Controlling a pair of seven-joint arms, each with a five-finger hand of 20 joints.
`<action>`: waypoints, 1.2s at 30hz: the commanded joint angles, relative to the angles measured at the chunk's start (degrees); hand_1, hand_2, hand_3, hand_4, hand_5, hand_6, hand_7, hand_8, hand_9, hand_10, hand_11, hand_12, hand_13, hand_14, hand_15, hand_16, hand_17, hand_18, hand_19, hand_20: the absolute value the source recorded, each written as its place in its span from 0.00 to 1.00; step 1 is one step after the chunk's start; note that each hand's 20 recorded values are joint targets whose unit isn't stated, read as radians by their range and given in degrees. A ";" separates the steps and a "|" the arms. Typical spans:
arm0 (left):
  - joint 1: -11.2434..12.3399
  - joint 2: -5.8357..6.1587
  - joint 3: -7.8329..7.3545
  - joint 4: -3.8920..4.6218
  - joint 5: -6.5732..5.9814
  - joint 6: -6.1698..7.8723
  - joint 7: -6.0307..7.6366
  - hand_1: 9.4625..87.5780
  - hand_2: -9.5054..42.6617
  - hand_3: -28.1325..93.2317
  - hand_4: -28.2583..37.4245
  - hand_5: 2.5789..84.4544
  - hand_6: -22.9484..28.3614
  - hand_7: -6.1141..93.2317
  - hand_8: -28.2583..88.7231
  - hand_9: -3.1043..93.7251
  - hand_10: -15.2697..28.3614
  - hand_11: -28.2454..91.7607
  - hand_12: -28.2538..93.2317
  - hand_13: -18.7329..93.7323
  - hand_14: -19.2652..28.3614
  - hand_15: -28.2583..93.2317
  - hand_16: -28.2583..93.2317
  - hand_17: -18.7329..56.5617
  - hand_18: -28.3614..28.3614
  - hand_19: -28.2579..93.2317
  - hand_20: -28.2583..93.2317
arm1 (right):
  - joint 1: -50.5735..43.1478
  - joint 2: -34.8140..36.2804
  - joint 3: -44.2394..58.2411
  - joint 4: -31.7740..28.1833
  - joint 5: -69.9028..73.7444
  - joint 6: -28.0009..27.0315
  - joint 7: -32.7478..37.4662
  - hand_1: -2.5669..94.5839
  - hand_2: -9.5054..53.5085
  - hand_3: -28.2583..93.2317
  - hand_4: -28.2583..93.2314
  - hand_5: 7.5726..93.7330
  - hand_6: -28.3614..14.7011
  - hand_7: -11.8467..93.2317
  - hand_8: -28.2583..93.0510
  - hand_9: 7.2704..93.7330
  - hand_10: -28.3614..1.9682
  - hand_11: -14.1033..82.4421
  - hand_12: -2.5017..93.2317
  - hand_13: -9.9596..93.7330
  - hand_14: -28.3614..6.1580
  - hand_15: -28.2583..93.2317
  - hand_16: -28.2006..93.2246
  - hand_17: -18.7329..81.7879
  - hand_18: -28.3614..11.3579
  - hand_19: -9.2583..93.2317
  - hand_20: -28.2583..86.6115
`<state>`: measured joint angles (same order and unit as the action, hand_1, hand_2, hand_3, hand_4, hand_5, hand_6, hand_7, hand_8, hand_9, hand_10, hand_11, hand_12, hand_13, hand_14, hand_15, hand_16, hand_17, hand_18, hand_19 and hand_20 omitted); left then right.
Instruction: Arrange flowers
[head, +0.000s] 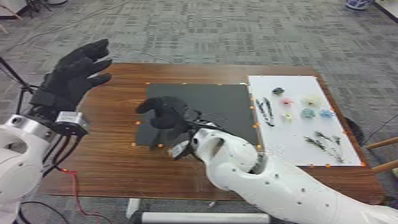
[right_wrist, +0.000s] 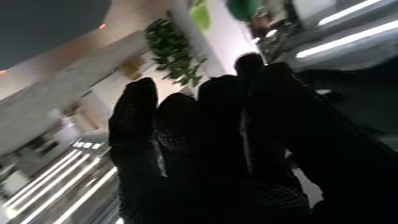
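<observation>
My left hand (head: 73, 75) is raised at the table's left side, open with fingers spread. My right hand (head: 167, 111) is over the dark mat (head: 218, 95); its black glove (right_wrist: 209, 145) has relaxed fingers and looks open, with nothing visible in its grasp. Leafy greenery (right_wrist: 171, 50) lies beyond the fingertips in the right wrist view. On the white board (head: 266, 84) are a pink flower (head: 286, 101), a pale flower (head: 310, 100), a teal one (head: 307, 113), a blue one (head: 326, 113), a small yellow one (head: 287, 117), a dark one (head: 278, 91) and green sprigs (head: 329, 144).
Dark sprigs lie along the board's left side. Small orange marks edge the mat and the board. A red cable (head: 75, 187) hangs over the table's front left. A chair (head: 384, 145) stands beyond the right edge.
</observation>
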<state>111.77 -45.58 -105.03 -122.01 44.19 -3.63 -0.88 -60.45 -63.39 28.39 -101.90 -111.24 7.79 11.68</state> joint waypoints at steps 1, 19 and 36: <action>1.38 -0.86 -1.13 -0.88 0.21 0.93 0.21 0.21 0.03 0.81 0.04 0.22 0.47 0.26 0.17 0.17 0.54 0.34 0.42 0.20 0.64 0.53 0.21 0.06 0.85 0.55 0.32 | -7.79 2.71 8.23 -0.20 -8.94 -23.80 -18.60 0.37 0.27 1.00 0.10 0.37 0.75 0.29 0.12 0.71 0.54 0.71 0.71 0.74 0.45 0.92 0.56 0.46 0.17 0.87 0.67; 1.88 -1.01 -1.50 -1.01 0.13 1.12 0.53 0.21 0.03 0.81 0.04 0.22 0.47 0.26 0.17 0.17 0.54 0.34 0.42 0.20 0.64 0.53 0.22 0.06 0.85 0.55 0.32 | -6.78 -1.07 6.62 3.27 -16.50 -33.37 -17.71 0.30 0.39 1.00 0.13 0.31 0.73 0.26 0.13 0.73 0.52 0.82 0.54 0.79 0.47 0.94 0.52 0.49 0.15 0.91 0.66; 0.77 -0.61 -0.29 -0.61 0.19 1.35 0.58 0.21 0.03 0.81 0.04 0.22 0.47 0.26 0.17 0.17 0.54 0.34 0.42 0.20 0.64 0.53 0.22 0.06 0.85 0.55 0.32 | -1.82 -4.09 2.98 8.33 -16.81 -31.93 -11.34 0.25 0.47 1.00 0.15 0.32 0.71 0.29 0.11 0.79 0.52 0.84 0.45 0.83 0.49 0.94 0.51 0.53 0.14 0.94 0.64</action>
<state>112.79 -45.98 -105.29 -122.54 44.19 -3.02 -0.41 -63.97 -66.87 32.80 -95.93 -126.46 -24.82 -1.44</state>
